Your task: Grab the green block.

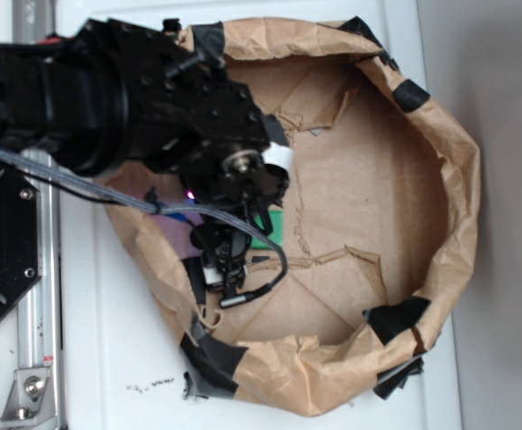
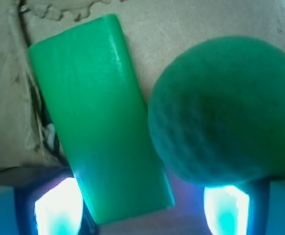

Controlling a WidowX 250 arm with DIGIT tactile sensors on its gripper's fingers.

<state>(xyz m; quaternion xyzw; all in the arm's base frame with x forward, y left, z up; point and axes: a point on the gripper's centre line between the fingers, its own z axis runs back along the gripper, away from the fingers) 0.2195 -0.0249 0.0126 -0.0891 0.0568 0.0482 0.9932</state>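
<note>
While I watch the wrist view, reading it left to right, this is how I call it:

Left finger: the glowing pad (image 2: 59, 205) sits in the bottom-left corner, just left of the block's near end, maybe touching it; I can't tell.

Green block: the green block (image 2: 100, 117) lies flat on the brown paper, directly ahead of my tool (image 2: 142, 208). Its long axis runs away from the tool and leans a little left at the far end. Its near end sits between the pads, toward the left one.

Green ball: the ball (image 2: 223, 110) lies right beside the block's right edge, touching it or nearly so, and it covers the right side of the gap.

Right finger: that pad shows in the bottom-right, under the ball's near side.

Tool state: the fingers stand apart, clamped on nothing.

Exterior check: the arm (image 1: 153, 98) reaches into the left part of the paper nest (image 1: 457, 179) on the white surface (image 1: 108, 358); only a green sliver shows beneath the wrist there.

My read: both things lie in the gap, so closing now risks catching the ball as well. I'd shift the tool left and turn it to cross the block's short width.
</note>
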